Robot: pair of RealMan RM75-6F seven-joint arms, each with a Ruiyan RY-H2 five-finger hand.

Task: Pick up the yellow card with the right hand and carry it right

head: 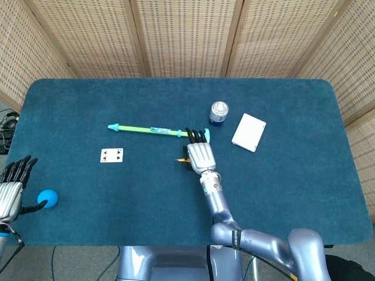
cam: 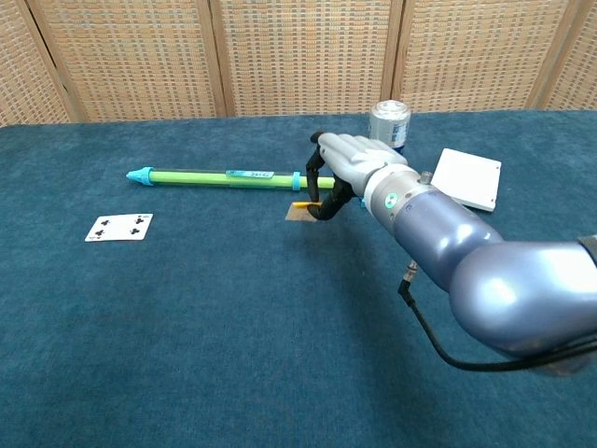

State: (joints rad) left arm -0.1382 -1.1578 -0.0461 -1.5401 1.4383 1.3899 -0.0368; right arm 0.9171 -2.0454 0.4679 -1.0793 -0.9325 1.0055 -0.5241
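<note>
One yellow card [cam: 302, 210] hangs pinched in your right hand [cam: 350, 168], lifted off the blue table [head: 293, 175] just beside the green stick [head: 153, 129]. The grip looks thin — swing right too low and the can [head: 218, 112] or white box [head: 249, 132] could knock it loose. Left hand [head: 10, 190] idles, fingers apart, holding nothing, near the blue ball [head: 47, 197].
</note>
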